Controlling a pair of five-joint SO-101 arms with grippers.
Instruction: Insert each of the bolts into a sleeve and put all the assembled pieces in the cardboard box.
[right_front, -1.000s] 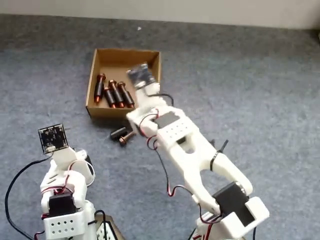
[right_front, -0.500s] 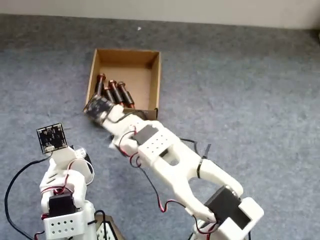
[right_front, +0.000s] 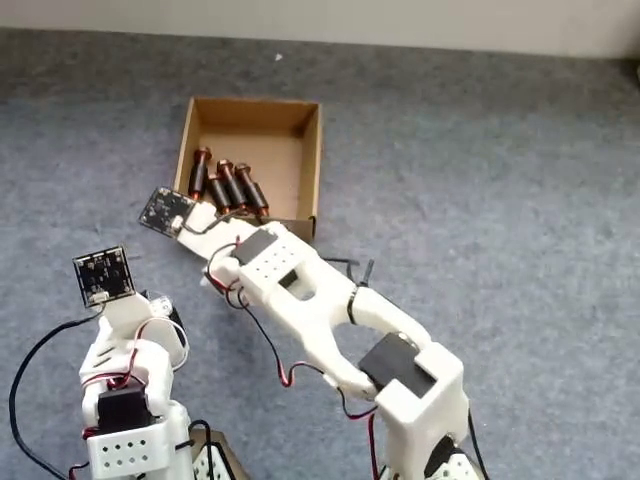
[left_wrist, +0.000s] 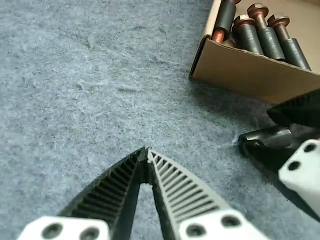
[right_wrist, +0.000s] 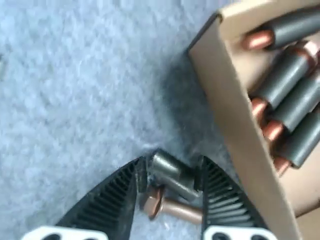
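Black ribbed fingers (right_wrist: 117, 195) of the right claw (right_wrist: 170, 182) stand narrowly apart, low over the grey carpet (right_wrist: 75, 75). One finger is on each side of a dark sleeve (right_wrist: 170, 174) that lies flat between them, and I cannot tell whether they press on it. A copper bolt (right_wrist: 172, 210) lies loose on the carpet just beside the sleeve, also between the fingers and not inserted.

Seen from above, this claw sits under its wrist camera board (right_front: 166, 211). It is at about seven o'clock of the cardboard box (right_front: 250, 102), just off the box's near corner. Inside the box, four assembled pieces (right_front: 225, 185) lie side by side along the nine o'clock wall, with their copper heads pointing roughly toward twelve.

Further out, at about seven o'clock from the right claw, the left arm (right_front: 130, 370) stands folded near the table's front edge. The left claw (left_wrist: 146, 155) is closed on itself, tips touching, and hovers over the carpet. From its own camera the box corner and the sleeve lie ahead.
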